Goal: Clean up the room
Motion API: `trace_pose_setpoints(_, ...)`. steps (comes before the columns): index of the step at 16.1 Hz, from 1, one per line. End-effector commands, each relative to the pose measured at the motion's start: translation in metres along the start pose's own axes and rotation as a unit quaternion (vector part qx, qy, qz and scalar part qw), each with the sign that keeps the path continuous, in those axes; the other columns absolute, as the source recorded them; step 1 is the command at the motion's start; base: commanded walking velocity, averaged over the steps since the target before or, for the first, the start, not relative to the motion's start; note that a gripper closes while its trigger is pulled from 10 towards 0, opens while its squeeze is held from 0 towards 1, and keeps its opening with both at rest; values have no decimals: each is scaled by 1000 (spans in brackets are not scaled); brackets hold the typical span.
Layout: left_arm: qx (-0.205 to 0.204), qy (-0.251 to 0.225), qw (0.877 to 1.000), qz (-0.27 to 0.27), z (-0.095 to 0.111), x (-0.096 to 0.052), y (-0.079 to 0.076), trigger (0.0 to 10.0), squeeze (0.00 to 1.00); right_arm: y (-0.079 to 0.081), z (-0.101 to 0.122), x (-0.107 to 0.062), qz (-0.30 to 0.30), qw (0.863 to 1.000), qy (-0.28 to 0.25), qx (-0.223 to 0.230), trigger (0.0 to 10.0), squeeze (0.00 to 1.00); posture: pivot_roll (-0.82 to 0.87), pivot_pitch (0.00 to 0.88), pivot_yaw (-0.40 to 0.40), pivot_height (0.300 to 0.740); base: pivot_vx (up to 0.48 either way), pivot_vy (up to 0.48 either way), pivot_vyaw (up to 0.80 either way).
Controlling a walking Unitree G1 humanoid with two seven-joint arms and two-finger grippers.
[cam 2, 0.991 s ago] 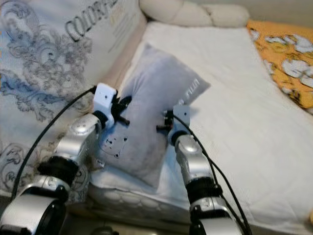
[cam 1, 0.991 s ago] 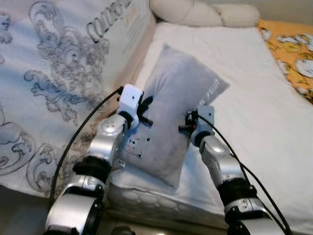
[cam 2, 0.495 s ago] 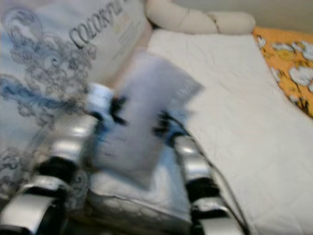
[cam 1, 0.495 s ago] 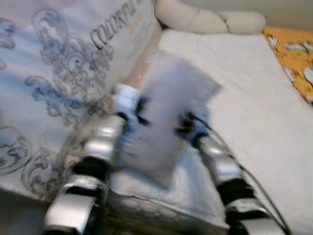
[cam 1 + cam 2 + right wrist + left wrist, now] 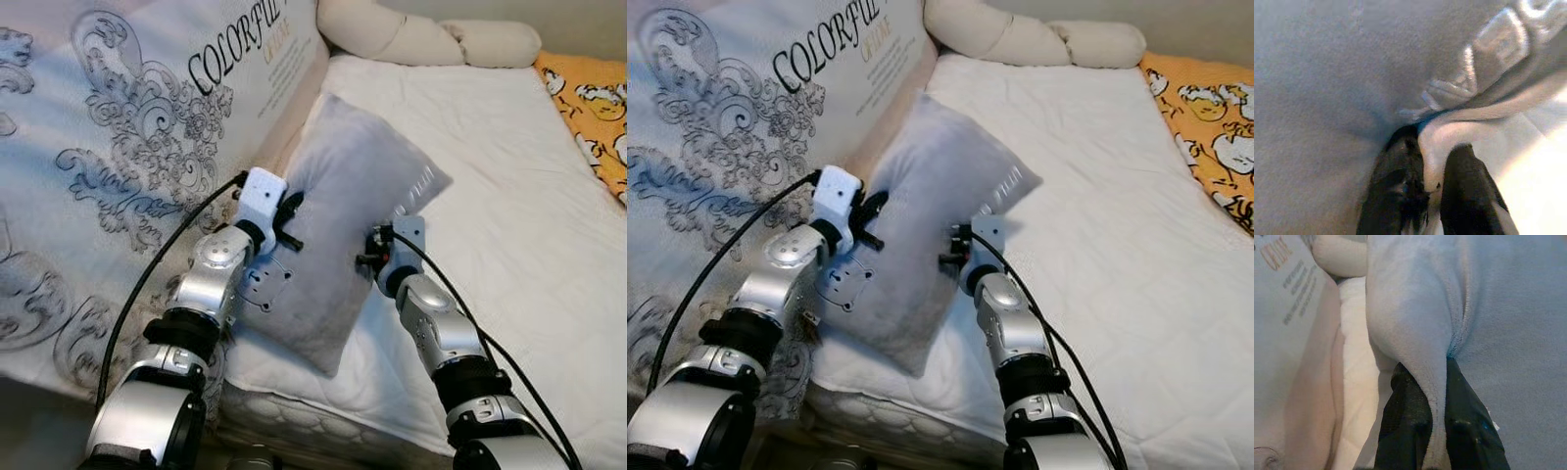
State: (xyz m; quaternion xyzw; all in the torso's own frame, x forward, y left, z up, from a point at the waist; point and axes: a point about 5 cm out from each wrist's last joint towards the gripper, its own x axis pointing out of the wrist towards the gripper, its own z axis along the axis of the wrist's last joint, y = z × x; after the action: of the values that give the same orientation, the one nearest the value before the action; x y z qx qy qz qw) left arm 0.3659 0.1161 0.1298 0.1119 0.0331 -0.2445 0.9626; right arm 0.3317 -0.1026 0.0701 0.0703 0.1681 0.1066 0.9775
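Nearest the camera, two silver arms reach up from 6 o'clock over the foot of the bed (image 5: 509,245). The left gripper (image 5: 1437,396) is pinched closed on a fold of the pillow's (image 5: 353,215) left edge; both black fingers (image 5: 1405,416) press the grey fabric between them. The right gripper (image 5: 1432,171) is likewise closed, nipping the seam on the pillow's right edge just below its embroidered lettering. The pillow, grey and plush, is held between the two arms, tilted with its top corner toward 1 o'clock and its bottom corner hanging over the white sheet near the mattress edge. At 9 to 11 o'clock a large patterned cushion (image 5: 127,147) with scrollwork and the word "COLORFUL" leans along the bed's left side. At 12 o'clock a cream knotted bolster (image 5: 421,39) lies across the head. At 2 o'clock an orange printed blanket (image 5: 593,108) covers the far right corner.
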Motion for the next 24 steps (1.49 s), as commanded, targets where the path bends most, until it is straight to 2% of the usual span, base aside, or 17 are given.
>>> trace_pose_setpoints(1,26,8,1000,16,3,3,5,10000,0,-5,2,1,-18,1000,1,-5,10000,1000,114,0,18,740,0,0,0)
trace_pose_setpoints(5,40,21,998,43,4,6,13,10000,0,-21,-3,-3,-41,999,7,-15,10000,1000,108,0,21,740,0,0,0)
trace_pose_setpoints(9,82,41,994,62,9,11,27,10000,0,-30,0,-9,-11,1000,-5,-15,10000,1000,96,0,25,740,0,0,0)
trace_pose_setpoints(10,107,52,991,57,12,12,31,10000,0,-28,4,-13,17,998,-27,-48,10000,1000,85,0,29,740,0,0,0)
trace_pose_setpoints(13,148,69,985,55,24,16,41,10000,0,-20,9,-24,102,992,-52,-44,10000,1000,57,0,43,740,0,0,0)
trace_pose_setpoints(14,166,78,981,56,29,17,46,10000,0,-13,11,-32,149,985,-60,-59,10000,1000,24,0,65,740,0,0,0)
trace_pose_setpoints(17,212,103,969,69,34,15,58,10000,0,-3,14,-52,226,970,-65,-66,10000,1000,-13,0,92,740,0,0,0)
trace_pose_setpoints(21,230,119,962,82,36,10,70,10000,0,1,6,-68,270,958,-44,-84,10000,1000,-30,0,99,740,0,0,0)
trace_pose_setpoints(24,246,129,959,60,34,10,68,10000,0,4,5,-74,283,954,-39,-92,10000,1000,-30,0,96,740,0,0,0)
